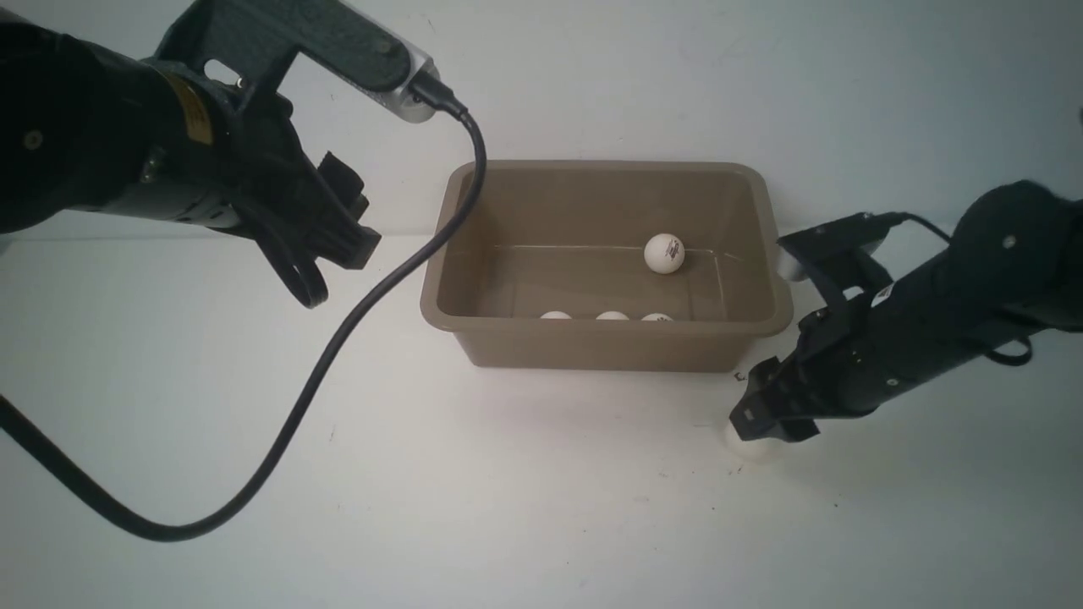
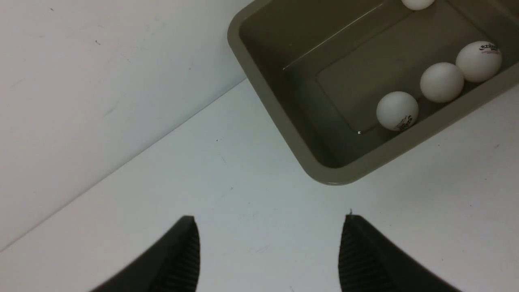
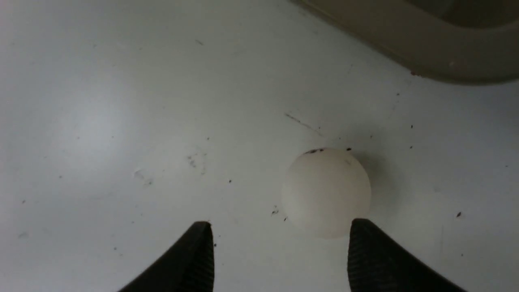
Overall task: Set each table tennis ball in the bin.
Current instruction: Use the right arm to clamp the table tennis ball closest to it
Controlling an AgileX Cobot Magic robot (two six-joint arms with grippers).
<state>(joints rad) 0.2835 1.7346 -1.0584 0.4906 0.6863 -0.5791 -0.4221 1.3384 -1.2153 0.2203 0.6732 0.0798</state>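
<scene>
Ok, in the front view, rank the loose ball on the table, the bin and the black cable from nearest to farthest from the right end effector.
1. Ball on the table: right at the tips of the right end effector.
2. Bin: next, its near right corner just beyond and to the left.
3. Black cable: past the bin, on the robot's left.
</scene>
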